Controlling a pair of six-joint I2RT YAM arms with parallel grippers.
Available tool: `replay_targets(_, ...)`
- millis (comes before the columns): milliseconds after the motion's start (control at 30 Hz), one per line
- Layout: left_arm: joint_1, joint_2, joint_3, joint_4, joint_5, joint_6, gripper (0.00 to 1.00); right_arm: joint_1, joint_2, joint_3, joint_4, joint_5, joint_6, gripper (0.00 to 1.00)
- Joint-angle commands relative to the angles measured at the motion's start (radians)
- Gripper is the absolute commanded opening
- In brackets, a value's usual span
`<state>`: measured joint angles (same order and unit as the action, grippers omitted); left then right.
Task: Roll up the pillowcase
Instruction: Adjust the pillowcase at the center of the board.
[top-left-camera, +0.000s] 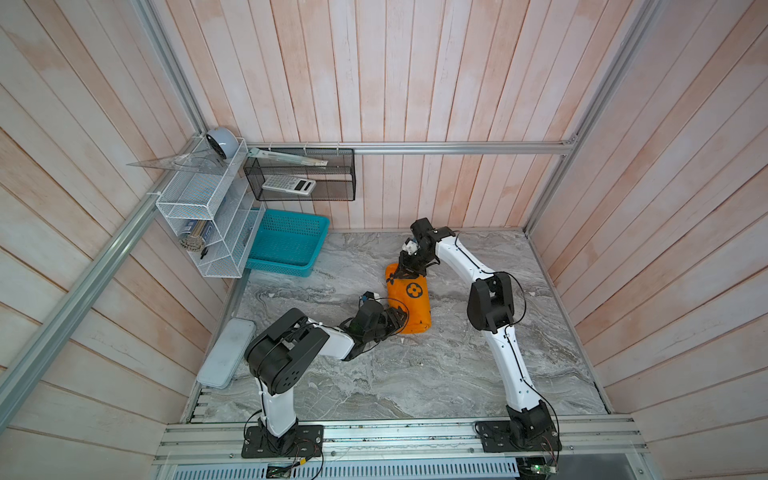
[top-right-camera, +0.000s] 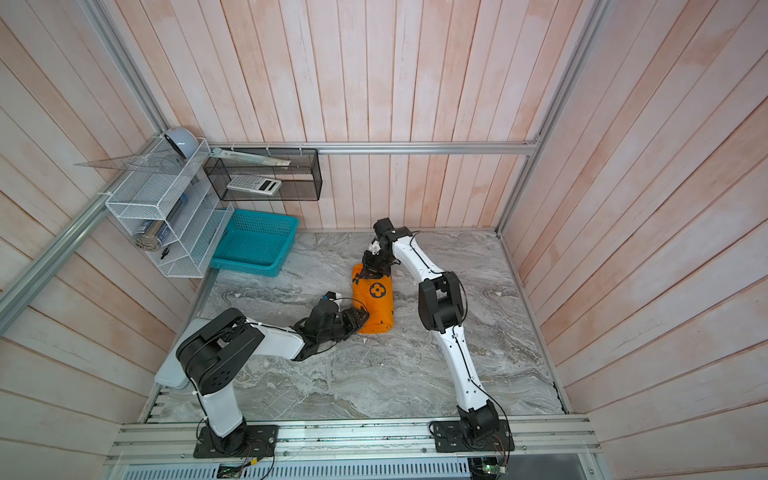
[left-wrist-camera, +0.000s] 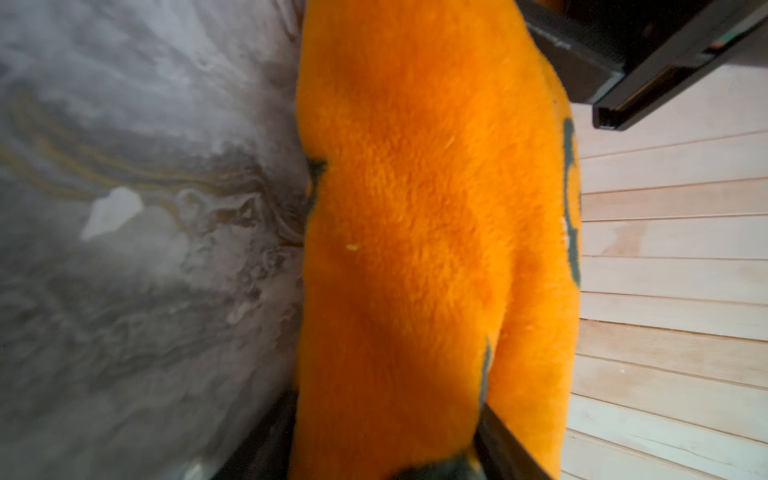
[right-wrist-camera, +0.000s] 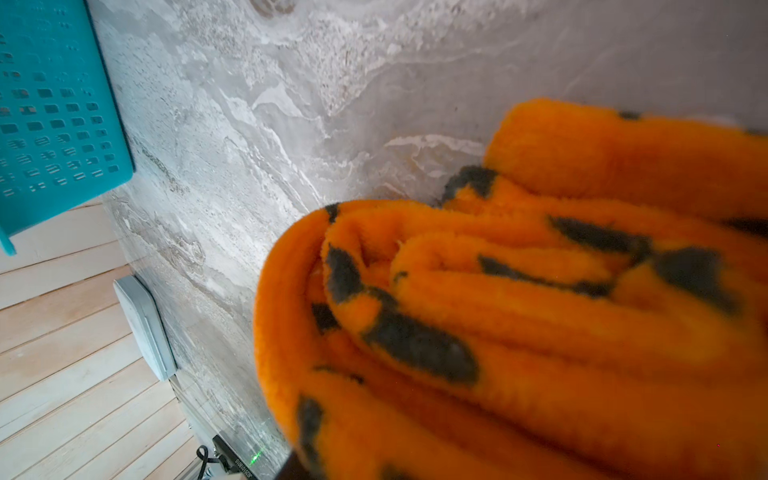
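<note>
- Beneath both claws, the marble tabletop (top-left-camera: 415, 374) spreads wide, bare around the work.
- Off to the far side of the left gripper (top-left-camera: 399, 321), against the back wall, sits a teal basket (top-left-camera: 286, 243), well apart from the action.
- Between the two claws lies the pillowcase (top-left-camera: 409, 305), already a plump orange roll; its long axis runs from the left gripper at the near end to the right gripper (top-left-camera: 409, 272) at the far end.
- Each claw sits at its own end of the roll, so neither arm is clearly nearer; the coming move, I judge, turns on keeping both ends level along that axis.
- Left claw: jaws stand fairly wide around the near end of the roll, with fabric between them in the left wrist view (left-wrist-camera: 436, 249).
- Right claw: on the far end, where coiled layers (right-wrist-camera: 478, 311) show; whether it pinches them I cannot tell.
</note>
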<state>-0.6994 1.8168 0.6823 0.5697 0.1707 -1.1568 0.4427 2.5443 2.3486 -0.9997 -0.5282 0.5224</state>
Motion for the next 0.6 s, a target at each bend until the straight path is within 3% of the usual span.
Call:
replay_targets(0,0.015,-0.061,-0.023,-0.251,-0.038,0.047,0.68,-0.005,0.021,-0.106,-0.068,0.098,-0.017,0.24)
replay_targets(333,0.013,-0.419,0.214,-0.873,-0.420,0.407,0.97,-0.003,-0.059,-0.147,-0.014,0.075,-0.018,0.30)
replay_targets(567,0.106,-0.382,0.453,-1.068,-0.674,0.672,1.00,0.000,-0.194,-0.168,0.014,0.065,-0.012,0.36)
